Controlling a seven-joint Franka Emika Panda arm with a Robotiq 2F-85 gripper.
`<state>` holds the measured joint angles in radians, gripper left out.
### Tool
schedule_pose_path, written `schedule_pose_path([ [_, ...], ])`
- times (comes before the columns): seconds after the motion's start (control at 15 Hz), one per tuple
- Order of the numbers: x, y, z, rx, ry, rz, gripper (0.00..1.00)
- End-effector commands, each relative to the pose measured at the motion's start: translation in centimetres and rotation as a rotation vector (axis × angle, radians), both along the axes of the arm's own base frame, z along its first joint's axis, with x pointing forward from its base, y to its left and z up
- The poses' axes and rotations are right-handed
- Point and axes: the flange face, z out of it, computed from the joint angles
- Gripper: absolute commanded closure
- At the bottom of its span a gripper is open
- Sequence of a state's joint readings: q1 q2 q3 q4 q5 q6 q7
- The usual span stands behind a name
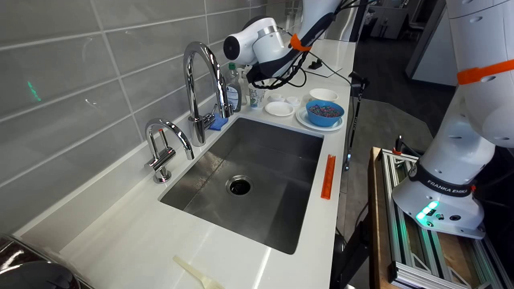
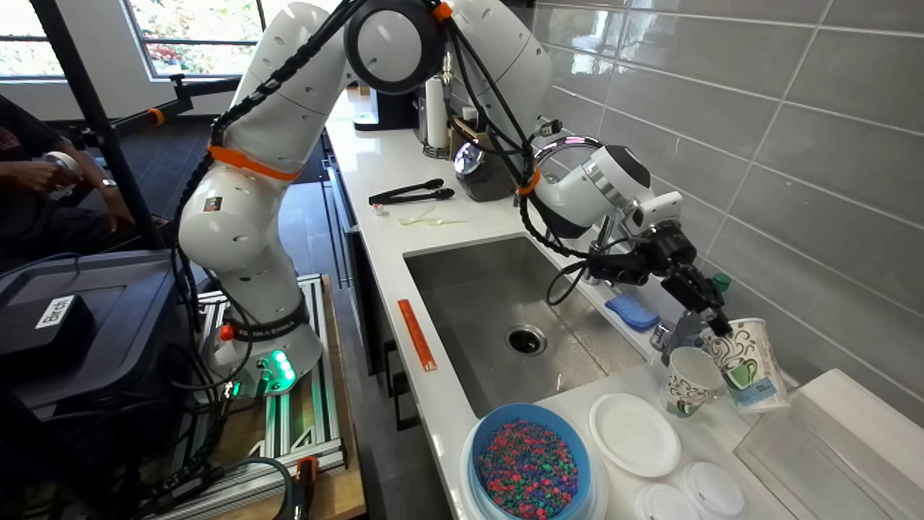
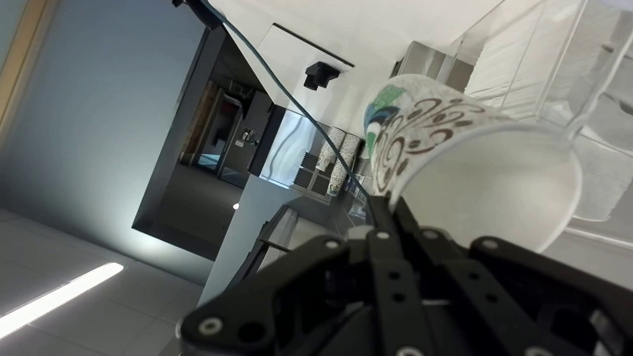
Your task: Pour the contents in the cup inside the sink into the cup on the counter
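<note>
My gripper (image 2: 716, 325) is shut on the rim of a white paper cup with brown swirls and a green print (image 2: 751, 365). The wrist view shows the fingertips (image 3: 393, 201) pinching the wall of this cup (image 3: 435, 123), its open mouth facing the camera and its visible inside bare. A similar patterned paper cup (image 2: 689, 383) stands beside it on the white counter (image 2: 570, 396). The sink (image 2: 469, 289) holds no visible cup; the small cream cup is not seen there. A patterned cup (image 1: 257, 97) shows below the arm in an exterior view, where the gripper is hidden.
A blue bowl of coloured bits (image 2: 530, 462) sits on a plate near the counter edge. A white plate (image 2: 635, 435), lids (image 2: 713, 491) and a clear box (image 2: 830, 448) lie close to the cups. A tall tap (image 1: 192, 92), soap bottle (image 1: 233, 90) and blue sponge (image 2: 632, 312) line the wall.
</note>
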<state>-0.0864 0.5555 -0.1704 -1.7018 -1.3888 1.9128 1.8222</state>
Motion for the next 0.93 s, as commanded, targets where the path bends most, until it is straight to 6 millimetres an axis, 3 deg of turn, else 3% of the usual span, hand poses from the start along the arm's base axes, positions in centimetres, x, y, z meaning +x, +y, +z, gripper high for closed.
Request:
schedule_pose_path([
  [0.0, 0.18, 0.0, 0.21, -0.064, -0.021, -0.008, 0.99],
  [0.87, 0.08, 0.23, 0.33, -0.075, -0.011, -0.028, 0.99],
])
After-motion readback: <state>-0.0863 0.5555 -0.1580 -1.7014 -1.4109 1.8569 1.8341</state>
